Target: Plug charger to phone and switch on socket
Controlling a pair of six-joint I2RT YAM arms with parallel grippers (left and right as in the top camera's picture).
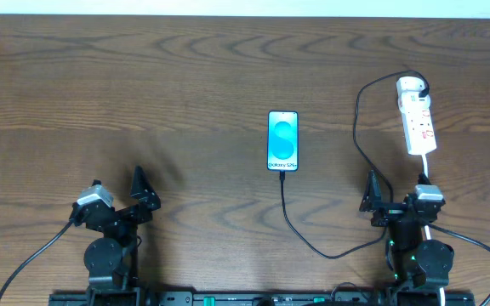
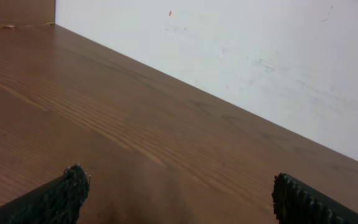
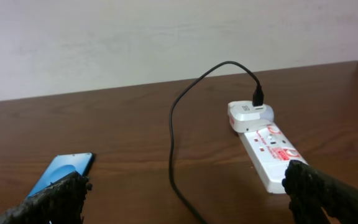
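Nearest, at 7 o'clock: left gripper [image 2: 182,183], spread wide, holding nothing. At 5 o'clock: right gripper [image 3: 185,182], wide and empty. Toward centre: charger [image 3: 170,143] cable, tip meeting the near edge of the phone [image 1: 283,141]; full seating not confirmable. Farthest, at 2 o'clock: socket [image 1: 418,123], cable's other end plugged in. Step in hand, apparently: switching on; calls for reaching the right gripper toward 12 and pressing the switch.

The table [image 1: 143,85] is grained brown wood, low sheen; the socket [image 3: 272,152] smooth white plastic; the charger [image 3: 258,98] cable matt black.
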